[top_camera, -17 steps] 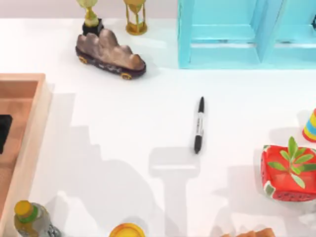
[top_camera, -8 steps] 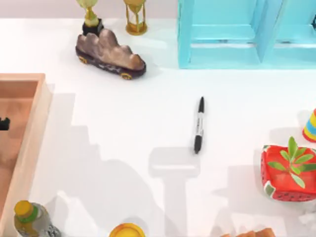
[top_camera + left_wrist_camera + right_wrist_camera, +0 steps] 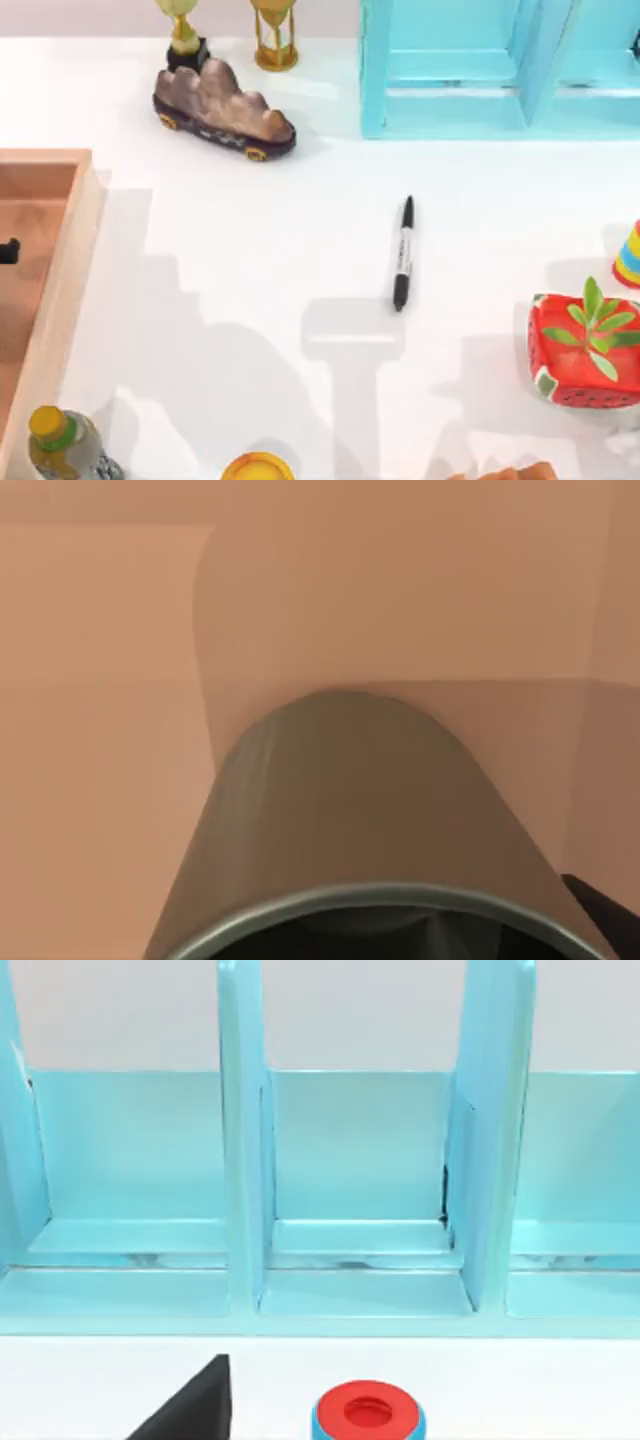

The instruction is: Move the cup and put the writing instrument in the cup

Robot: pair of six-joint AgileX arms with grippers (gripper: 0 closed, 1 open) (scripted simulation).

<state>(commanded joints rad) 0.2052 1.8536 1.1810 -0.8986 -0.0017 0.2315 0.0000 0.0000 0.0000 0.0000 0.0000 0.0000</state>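
The writing instrument (image 3: 402,252), a slim black marker with a white label band, lies on the white table a little right of centre, lengthwise towards the shelf. The cup (image 3: 350,820), grey-green with a dark rim, sits very close in the left wrist view, with the wooden tray's brown floor behind it. My left gripper (image 3: 8,250) is a small black part over the tray at the top view's left edge, right at the cup. A dark part of my parked right gripper (image 3: 190,1410) edges into the right wrist view.
The wooden tray (image 3: 60,290) takes up the left side. A light-blue shelf (image 3: 470,70) stands at the back, with a rock-shaped toy car (image 3: 222,110), a trophy and an hourglass to its left. A red watermelon box (image 3: 583,350), striped cone (image 3: 629,256), yellow-capped bottle (image 3: 60,440) and yellow round top (image 3: 257,467) ring the front.
The black part of my left gripper over the tray slid left and shrank at the picture's edge a second ago. It has stayed still since. The marker has not moved.
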